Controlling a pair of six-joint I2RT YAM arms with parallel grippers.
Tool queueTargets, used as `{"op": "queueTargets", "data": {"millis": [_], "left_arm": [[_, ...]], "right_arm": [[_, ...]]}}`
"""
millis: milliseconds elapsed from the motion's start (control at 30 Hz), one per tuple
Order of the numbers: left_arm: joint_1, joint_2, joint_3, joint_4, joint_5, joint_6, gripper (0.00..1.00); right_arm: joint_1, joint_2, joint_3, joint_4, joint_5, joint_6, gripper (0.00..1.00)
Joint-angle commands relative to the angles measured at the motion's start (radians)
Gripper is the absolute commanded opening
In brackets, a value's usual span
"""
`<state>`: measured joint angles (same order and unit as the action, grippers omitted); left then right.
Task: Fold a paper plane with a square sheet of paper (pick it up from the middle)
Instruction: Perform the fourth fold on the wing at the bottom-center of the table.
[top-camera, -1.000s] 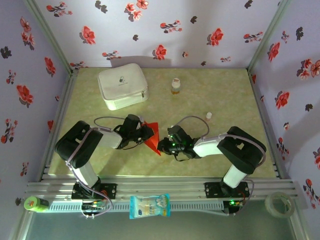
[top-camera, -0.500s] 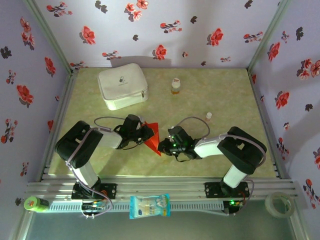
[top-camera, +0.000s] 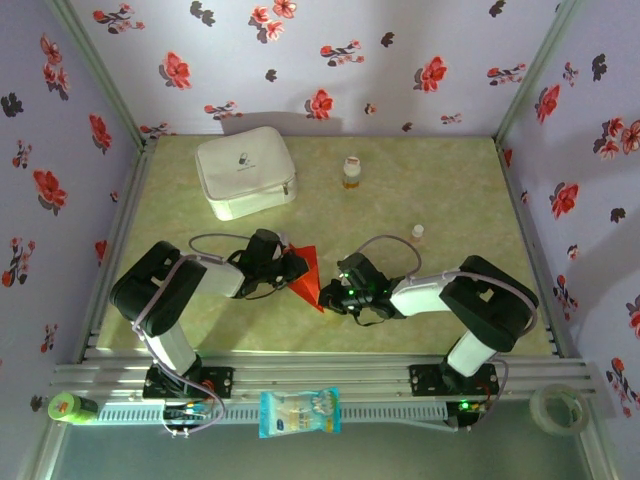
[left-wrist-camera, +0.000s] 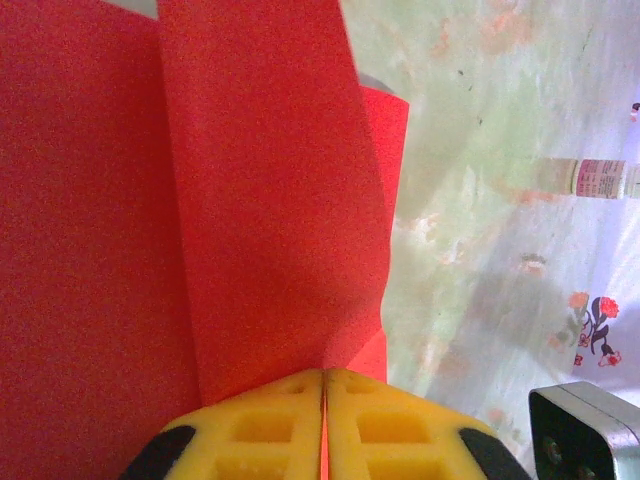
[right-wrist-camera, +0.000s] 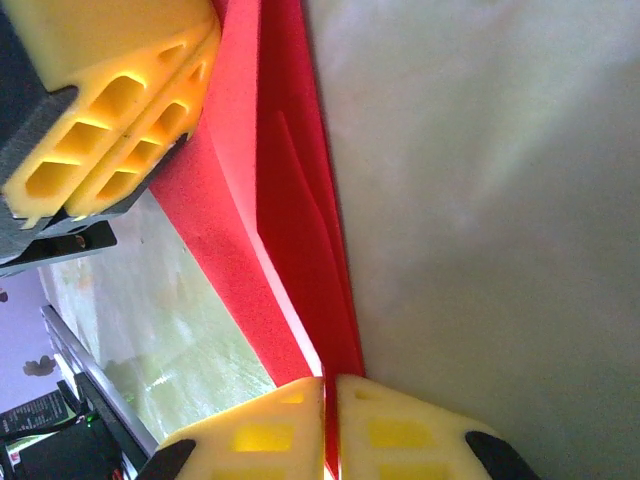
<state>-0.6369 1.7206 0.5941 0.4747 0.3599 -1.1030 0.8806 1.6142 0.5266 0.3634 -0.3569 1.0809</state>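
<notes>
The red paper (top-camera: 306, 271) is folded into a narrow pointed shape and sits between both arms at the middle of the table. My left gripper (top-camera: 291, 263) is shut on its left side; the yellow pads (left-wrist-camera: 270, 425) pinch the red folds (left-wrist-camera: 200, 200). My right gripper (top-camera: 323, 294) is shut on the paper's near right edge, with the red layers (right-wrist-camera: 300, 200) running from its pads (right-wrist-camera: 280, 430) toward the left gripper's yellow fingers (right-wrist-camera: 110, 100).
A white zip case (top-camera: 245, 171) lies at the back left. A small bottle (top-camera: 351, 172) stands at the back middle and a small white cap (top-camera: 417, 232) right of centre. A blue-and-white snack packet (top-camera: 299, 411), a green object (top-camera: 68, 407) and a tape roll (top-camera: 557, 408) sit on the front rail.
The right arm has shifted slightly, its elbow moving right and its gripper settling at the paper's near tip. The left arm and the paper hold still.
</notes>
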Motion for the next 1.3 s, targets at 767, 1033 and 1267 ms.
{"op": "queueTargets", "data": {"millis": [767, 1033, 1267], "left_arm": [[0.002, 0.022, -0.018, -0.046, -0.018, 0.01, 0.09], [0.001, 0.025, -0.019, -0.043, -0.018, 0.006, 0.09], [0.0, 0.019, -0.024, -0.041, -0.018, 0.006, 0.09]], "right_arm": [[-0.002, -0.071, -0.022, -0.239, -0.026, -0.087, 0.11], [-0.003, -0.04, -0.028, -0.213, -0.049, -0.088, 0.06], [-0.004, -0.111, -0.007, -0.263, -0.032, -0.099, 0.2]]}}
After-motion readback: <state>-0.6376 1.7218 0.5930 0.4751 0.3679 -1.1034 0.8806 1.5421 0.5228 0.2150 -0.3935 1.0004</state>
